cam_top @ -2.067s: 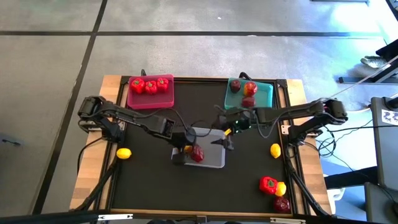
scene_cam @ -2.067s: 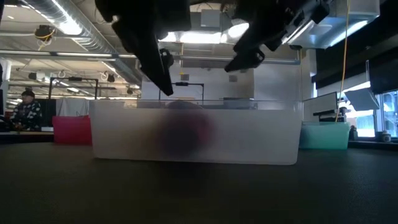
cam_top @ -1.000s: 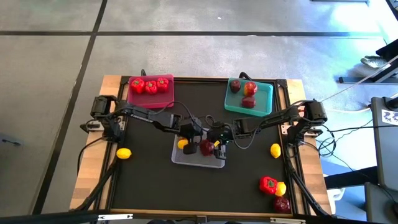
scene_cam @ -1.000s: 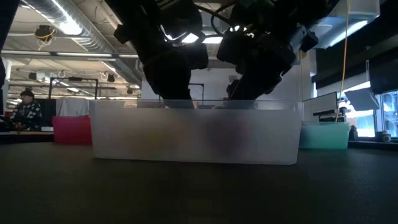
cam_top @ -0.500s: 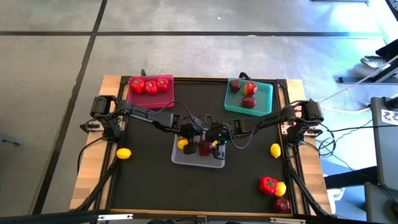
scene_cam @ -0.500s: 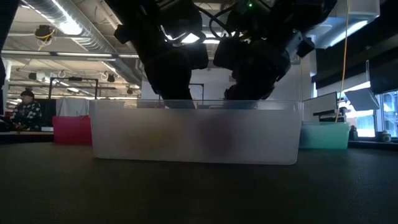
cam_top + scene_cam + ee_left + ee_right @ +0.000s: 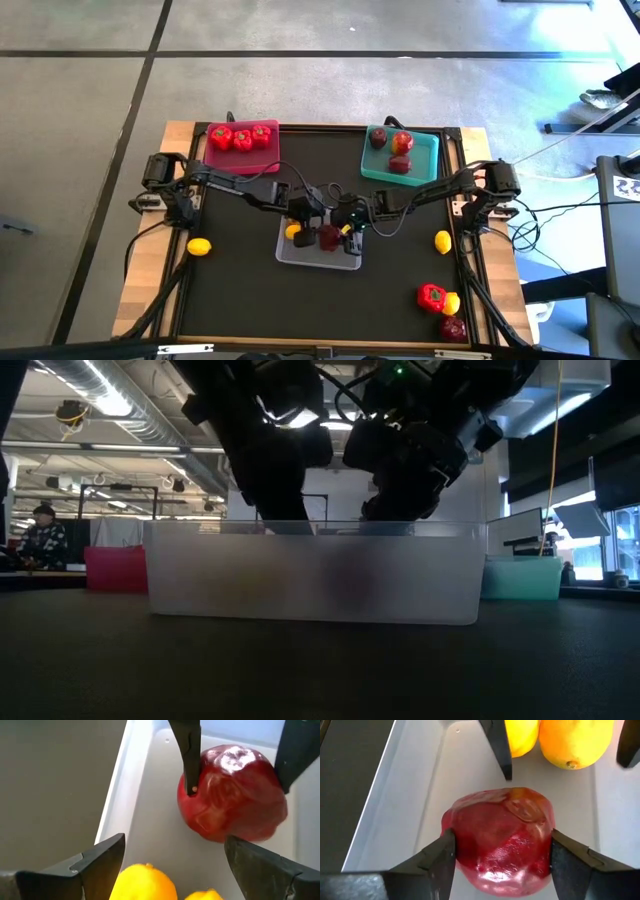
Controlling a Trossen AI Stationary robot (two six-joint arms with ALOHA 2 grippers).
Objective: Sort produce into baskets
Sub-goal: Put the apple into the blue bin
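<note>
both arms reach inward from the table's sides and meet near the middle, wrists angled down, seen from above. left gripper (image 7: 298, 222) hangs low, fingers spread wide; in its wrist view the two dark fingers (image 7: 95, 865) stand well apart with nothing clamped between them. right gripper (image 7: 343, 222) faces it from the other side, just beside it. in the right wrist view its fingers (image 7: 437, 857) sit against both flanks of a dark red apple (image 7: 500, 837), one on each side, touching. in the low view both gripper bodies come down from above, side by side, their tips hidden.
</note>
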